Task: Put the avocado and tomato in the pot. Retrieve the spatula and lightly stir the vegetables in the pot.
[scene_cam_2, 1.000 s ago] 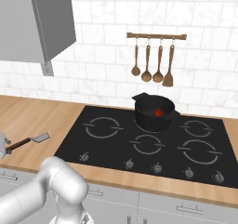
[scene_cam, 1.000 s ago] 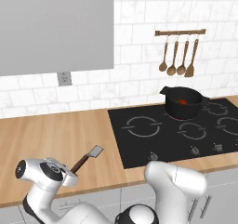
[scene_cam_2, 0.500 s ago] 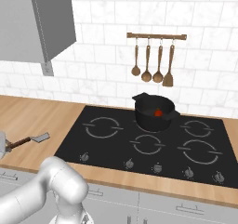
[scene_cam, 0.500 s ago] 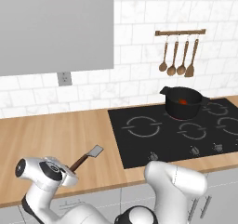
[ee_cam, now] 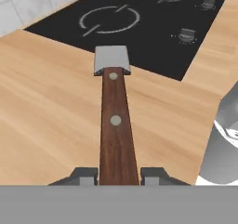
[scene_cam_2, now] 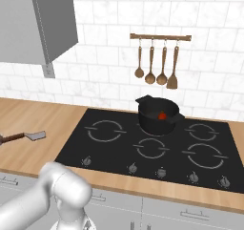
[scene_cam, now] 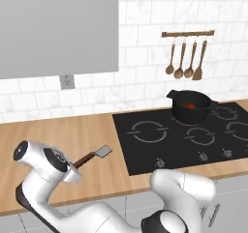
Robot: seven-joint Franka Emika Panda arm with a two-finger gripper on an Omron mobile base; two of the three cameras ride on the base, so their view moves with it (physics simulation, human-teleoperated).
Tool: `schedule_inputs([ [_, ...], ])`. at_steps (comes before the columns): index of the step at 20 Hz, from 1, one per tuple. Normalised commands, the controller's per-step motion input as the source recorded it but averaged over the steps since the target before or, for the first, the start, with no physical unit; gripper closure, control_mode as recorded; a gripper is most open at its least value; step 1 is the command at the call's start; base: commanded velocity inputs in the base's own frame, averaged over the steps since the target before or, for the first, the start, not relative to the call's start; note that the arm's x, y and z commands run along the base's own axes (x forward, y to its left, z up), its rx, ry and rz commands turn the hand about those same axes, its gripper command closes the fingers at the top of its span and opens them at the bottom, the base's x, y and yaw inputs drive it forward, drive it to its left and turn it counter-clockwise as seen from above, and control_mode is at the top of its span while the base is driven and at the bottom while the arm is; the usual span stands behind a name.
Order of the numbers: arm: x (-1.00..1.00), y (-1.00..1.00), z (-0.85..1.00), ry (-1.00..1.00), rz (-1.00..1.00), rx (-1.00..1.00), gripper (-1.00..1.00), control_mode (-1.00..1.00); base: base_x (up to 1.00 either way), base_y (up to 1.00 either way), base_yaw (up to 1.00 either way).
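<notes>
My gripper [ee_cam: 119, 174] is shut on the brown wooden handle of the spatula [ee_cam: 115, 121], low over the wooden counter left of the hob. Its silver blade [scene_cam: 102, 152] points toward the hob, and it also shows at the left edge of the right base view as the spatula [scene_cam_2: 33, 136]. The black pot [scene_cam: 191, 107] stands on a rear burner, far from the gripper. Inside the pot [scene_cam_2: 158, 117] lies the red tomato [scene_cam_2: 162, 115], which the left base view shows too as the tomato [scene_cam: 190, 106]. The avocado is hidden.
The black hob [scene_cam: 184, 135] has a row of knobs along its front edge. Several wooden utensils [scene_cam: 186, 58] hang from a rail on the tiled wall above the pot. A grey cabinet [scene_cam: 58, 29] hangs over the counter [scene_cam: 72, 130] at the left.
The jaws have closed on the spatula's handle. The blade now sits slightly higher and further toward the hob than before.
</notes>
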Motion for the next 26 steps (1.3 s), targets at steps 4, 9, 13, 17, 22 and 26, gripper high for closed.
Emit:
schedule_inputs([
  [4, -0.90, -0.63, 1.00, -0.01, 0.00, 0.35, 1.00, -1.00, 0.00, 0.00, 0.00],
  [9, -0.16, -1.00, 1.00, 0.04, -0.04, 0.44, 1.00, -1.00, 0.00, 0.00, 0.00],
  [13, 0.03, -1.00, 1.00, 0.05, -0.10, 0.37, 1.00, -1.00, 0.00, 0.00, 0.00],
  [17, 0.09, -1.00, 0.69, 0.05, -0.15, 0.25, 1.00, -1.00, 0.00, 0.00, 0.00],
  [22, 0.03, -0.98, 0.23, 0.02, -0.16, 0.14, 1.00, -1.00, 0.00, 0.00, 0.00],
  [26, 0.00, -0.71, 0.00, 0.00, -0.13, 0.02, 1.00, -1.00, 0.00, 0.00, 0.00],
])
